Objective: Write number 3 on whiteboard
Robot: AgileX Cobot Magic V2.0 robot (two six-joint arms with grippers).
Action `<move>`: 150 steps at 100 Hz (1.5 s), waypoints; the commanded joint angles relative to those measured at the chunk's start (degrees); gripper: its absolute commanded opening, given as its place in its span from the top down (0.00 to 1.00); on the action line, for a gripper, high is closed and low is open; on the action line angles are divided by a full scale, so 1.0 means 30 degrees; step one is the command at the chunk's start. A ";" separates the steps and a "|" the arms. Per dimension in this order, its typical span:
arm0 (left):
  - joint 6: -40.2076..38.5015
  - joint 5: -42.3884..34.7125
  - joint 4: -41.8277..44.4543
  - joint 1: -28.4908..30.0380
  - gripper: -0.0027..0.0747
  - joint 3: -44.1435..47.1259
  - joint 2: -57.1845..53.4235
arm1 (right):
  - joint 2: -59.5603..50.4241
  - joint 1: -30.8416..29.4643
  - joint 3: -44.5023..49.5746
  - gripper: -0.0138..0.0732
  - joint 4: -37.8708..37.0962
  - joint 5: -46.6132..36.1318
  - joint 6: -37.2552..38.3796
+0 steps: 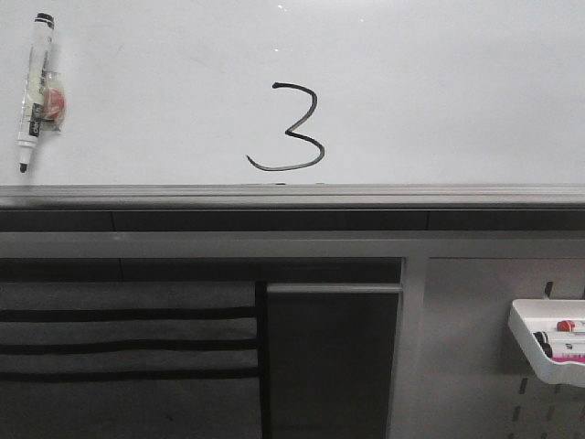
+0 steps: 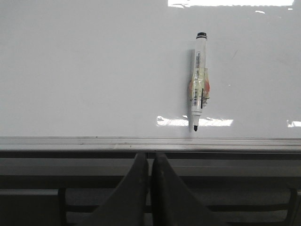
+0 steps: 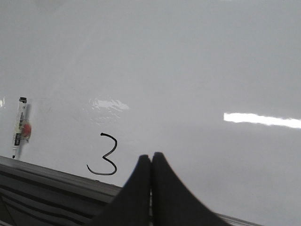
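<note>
The whiteboard (image 1: 439, 82) fills the upper front view, with a grey rail (image 1: 292, 194) along its bottom. A thin black number 3 (image 1: 291, 128) with a long curled tail is drawn just above the rail; it also shows in the right wrist view (image 3: 106, 155). A white marker (image 1: 35, 87) with a black tip pointing down sticks to the board at the far left; it also shows in the left wrist view (image 2: 199, 80) and the right wrist view (image 3: 19, 126). My left gripper (image 2: 150, 157) is shut and empty below the rail. My right gripper (image 3: 151, 157) is shut and empty, beside the 3.
Below the board is a grey frame with a dark panel (image 1: 334, 361) and black slats (image 1: 128, 343). A small white tray (image 1: 551, 343) holding markers hangs on a grey pegboard at the lower right.
</note>
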 commanded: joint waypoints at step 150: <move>-0.0508 -0.1443 0.0294 -0.0128 0.99 0.0034 -0.0582 | -0.7633 -0.6515 1.1723 0.93 0.1067 -0.9063 -0.0122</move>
